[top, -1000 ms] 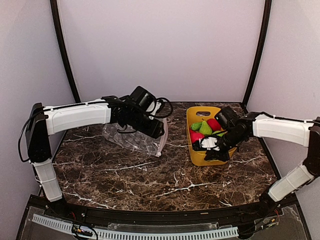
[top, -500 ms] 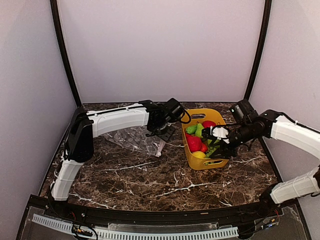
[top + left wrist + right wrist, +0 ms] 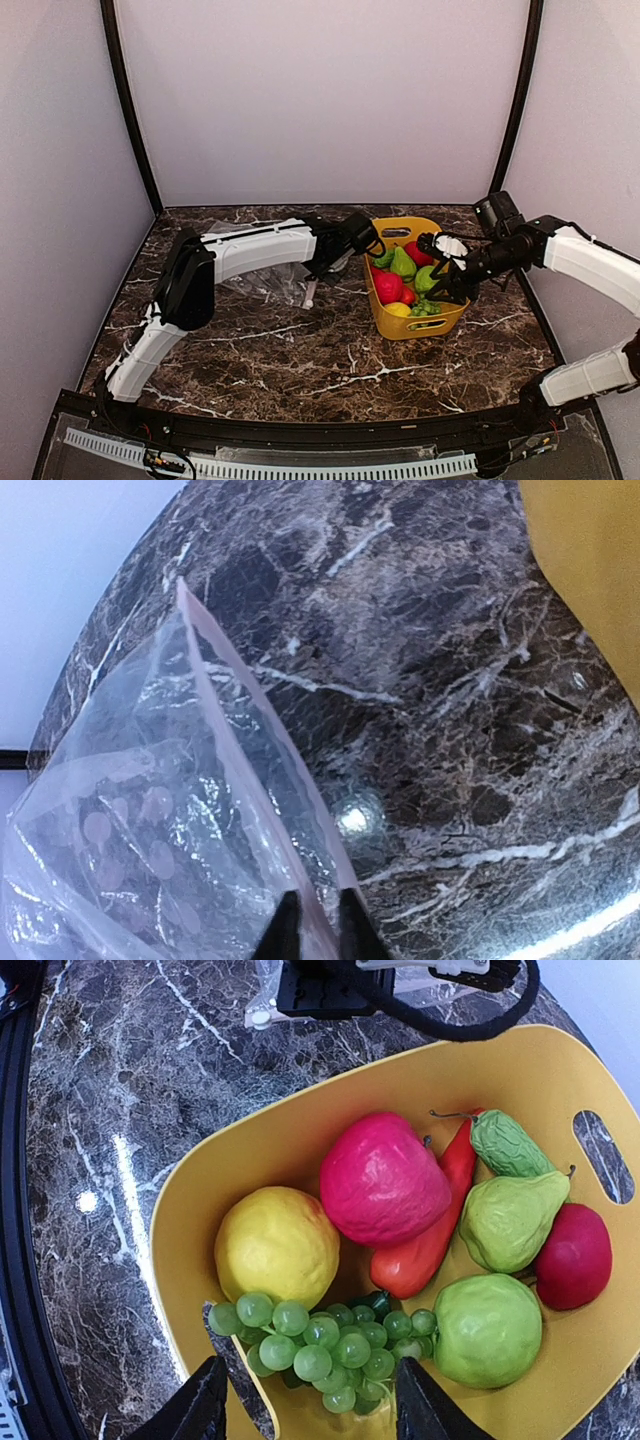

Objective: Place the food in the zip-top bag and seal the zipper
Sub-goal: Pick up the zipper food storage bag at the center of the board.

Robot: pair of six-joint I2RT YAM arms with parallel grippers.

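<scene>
I logged no food bagged: left claw clamped on the zip-top bag at its zipper, right claw apart just above the grapes in the basket; sealing not yet done.

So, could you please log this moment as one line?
left gripper: shut on zip-top bag edge | right gripper: open over grapes in yellow basket | food: not yet bagged

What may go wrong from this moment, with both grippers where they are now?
1. The left gripper pinches only the zipper edge of the zip-top bag; it may slip out.
2. The open right gripper hangs over the green grapes, wedged between yellow fruit and green apple; it may knock those.
</scene>
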